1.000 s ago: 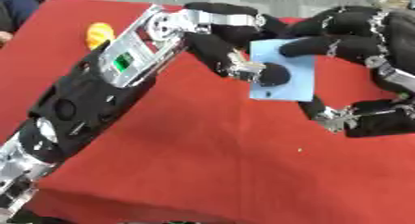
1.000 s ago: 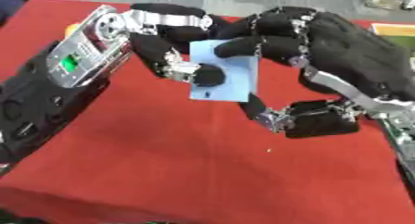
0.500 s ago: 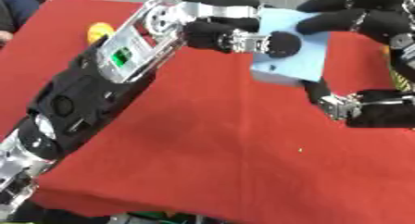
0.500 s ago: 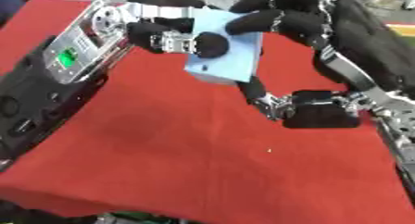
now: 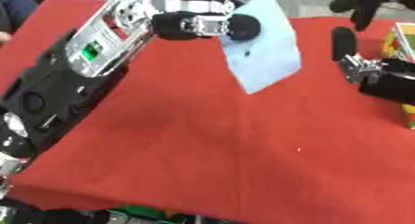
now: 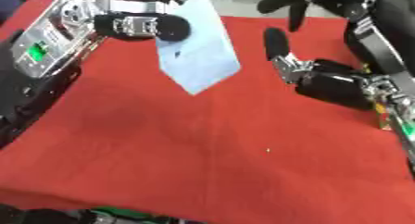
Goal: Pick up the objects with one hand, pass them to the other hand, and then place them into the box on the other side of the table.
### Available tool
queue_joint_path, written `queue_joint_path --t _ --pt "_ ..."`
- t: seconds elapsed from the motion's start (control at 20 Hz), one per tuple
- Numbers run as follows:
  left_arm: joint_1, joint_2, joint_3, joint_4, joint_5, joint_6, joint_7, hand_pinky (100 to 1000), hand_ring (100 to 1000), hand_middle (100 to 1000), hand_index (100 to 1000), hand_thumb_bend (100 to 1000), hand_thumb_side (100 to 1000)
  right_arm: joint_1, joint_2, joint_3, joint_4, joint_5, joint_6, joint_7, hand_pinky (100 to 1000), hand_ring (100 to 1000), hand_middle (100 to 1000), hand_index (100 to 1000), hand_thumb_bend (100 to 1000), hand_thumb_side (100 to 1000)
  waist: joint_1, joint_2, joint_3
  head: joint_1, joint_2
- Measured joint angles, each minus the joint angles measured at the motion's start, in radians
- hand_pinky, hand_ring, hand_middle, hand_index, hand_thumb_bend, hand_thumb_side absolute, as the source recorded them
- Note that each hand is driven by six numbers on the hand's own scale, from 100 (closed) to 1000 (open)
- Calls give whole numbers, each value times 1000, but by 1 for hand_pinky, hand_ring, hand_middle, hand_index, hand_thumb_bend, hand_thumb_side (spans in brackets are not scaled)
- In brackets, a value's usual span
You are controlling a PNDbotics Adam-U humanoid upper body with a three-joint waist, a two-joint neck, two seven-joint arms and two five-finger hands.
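A light blue block hangs tilted above the red table, one corner pointing down. My left hand (image 5: 198,21) reaches in from the left and is shut on the block's upper left edge, pinching it between thumb and fingers. My right hand (image 6: 336,82) is off to the right of the block, apart from it, open, with its fingers (image 6: 296,3) spread above and its thumb (image 6: 275,42) pointing up. Nothing is in the right hand.
A colourful box (image 5: 403,47) shows at the right edge behind my right hand. The red tablecloth (image 5: 210,163) reaches to the near edge, where dark clutter lies below. My left forearm (image 5: 73,79) crosses the table's left side.
The right hand has let go of the blue block and drawn away to the right, fingers opened. The left hand now holds the block alone.
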Motion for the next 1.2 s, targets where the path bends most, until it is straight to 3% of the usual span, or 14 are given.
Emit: queue_joint_path --t 0.15,0.25,0.6,0.7,0.75,0.95,1.2 --pt "37 40 42 1 -13 -33 14 754 769 716 803 246 973 3 -29 -23 0 -9 14 -22 717 440 200 680 100 100 0 0 0 -4 0" --pt "60 56 69 4 -12 -45 27 735 738 670 765 231 957 9 -51 -39 0 -22 26 -35 717 440 200 680 100 100 0 0 2 -9 0" --pt "98 63 107 6 36 -42 76 704 663 582 695 103 877 17 -78 -72 0 -57 52 -51 721 450 217 703 100 100 0 0 5 -12 2" --pt "99 63 111 0 48 -35 89 699 649 568 688 100 853 16 -78 -72 0 -63 54 -46 733 474 272 755 100 100 0 0 6 -12 2" --pt "99 63 112 -4 55 -31 95 693 636 555 678 100 812 16 -78 -71 0 -67 53 -38 752 517 369 813 100 100 0 0 6 -12 2" --pt "96 61 106 -26 88 -9 109 684 613 534 662 100 777 0 -75 -45 0 -79 26 59 772 591 536 876 100 205 0 0 10 -16 2" --pt "60 44 51 -52 102 32 82 677 600 520 650 100 759 -24 -55 -8 0 -106 -19 205 782 623 618 882 100 198 0 0 15 -20 2"
